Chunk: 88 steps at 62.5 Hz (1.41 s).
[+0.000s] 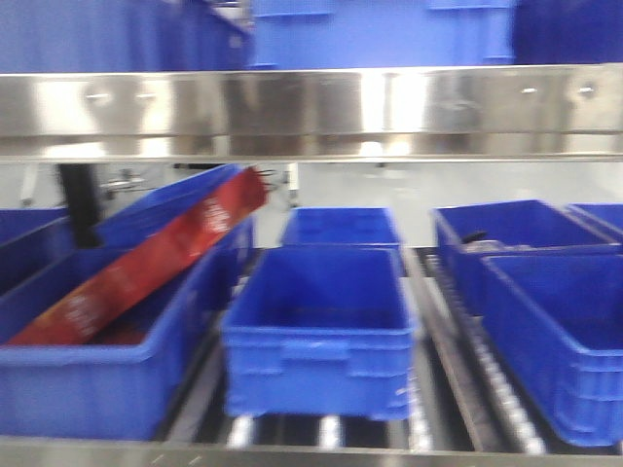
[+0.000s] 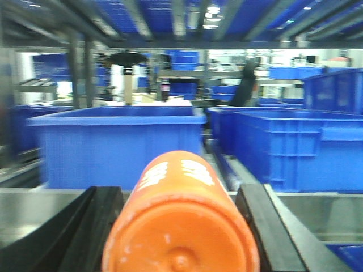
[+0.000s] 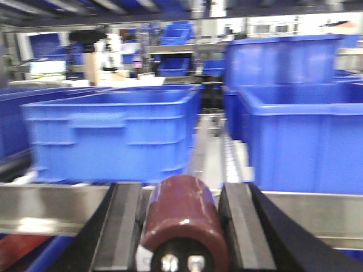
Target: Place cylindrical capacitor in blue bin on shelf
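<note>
Jaws of the right gripper (image 3: 181,195) clamp the maroon cylindrical capacitor (image 3: 182,224), terminals toward the camera, before the shelf (image 3: 51,207) rail and a blue bin (image 3: 113,133). Left gripper (image 2: 178,195) jaws clamp an orange cylinder (image 2: 181,226). Front-facing view: blue bins sit on the shelf; a red package (image 1: 146,263) leans in the leftmost.

The right tool (image 3: 181,195) clamps a maroon cylindrical capacitor (image 3: 182,218) facing a blue bin (image 3: 113,136).
</note>
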Tool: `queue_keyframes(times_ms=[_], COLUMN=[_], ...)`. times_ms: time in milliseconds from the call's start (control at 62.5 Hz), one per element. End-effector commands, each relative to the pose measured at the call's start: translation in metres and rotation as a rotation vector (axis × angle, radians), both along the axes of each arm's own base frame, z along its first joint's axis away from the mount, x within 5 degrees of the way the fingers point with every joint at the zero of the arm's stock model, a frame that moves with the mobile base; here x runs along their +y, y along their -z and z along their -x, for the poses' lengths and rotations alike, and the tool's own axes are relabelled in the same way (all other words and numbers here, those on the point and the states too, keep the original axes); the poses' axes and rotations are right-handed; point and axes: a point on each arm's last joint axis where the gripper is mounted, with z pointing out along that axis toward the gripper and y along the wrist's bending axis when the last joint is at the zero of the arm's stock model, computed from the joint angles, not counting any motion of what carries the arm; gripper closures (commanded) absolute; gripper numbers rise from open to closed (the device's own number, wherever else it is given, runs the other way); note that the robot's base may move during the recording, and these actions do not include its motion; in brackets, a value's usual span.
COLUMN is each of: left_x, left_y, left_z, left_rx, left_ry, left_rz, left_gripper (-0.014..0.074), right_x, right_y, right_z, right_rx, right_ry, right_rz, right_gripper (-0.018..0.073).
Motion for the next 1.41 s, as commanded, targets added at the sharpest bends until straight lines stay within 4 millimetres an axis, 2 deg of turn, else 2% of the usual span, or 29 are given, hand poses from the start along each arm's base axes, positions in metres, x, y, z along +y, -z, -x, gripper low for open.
queue_keyframes(times_ms=[0, 1391], left_x=[-0.0001, -0.0001], left_y=[-0.0022, -0.0022], left_z=[0.0016, 0.0016], left_rx=[-0.026, -0.026], left_ry=[0.001, 0.001], left_rz=[0.005, 0.005], left_gripper=[0.0708, 0.0708], right_x=[-0.0007, -0.0007], right_y=[-0.003, -0.003], right_z=[0.0009, 0.0009], right_rx=[-0.03, -0.03], right_ry=[0.008, 0.008], right_rz=[0.01, 0.01], right_gripper=[0.0727, 0.0727])
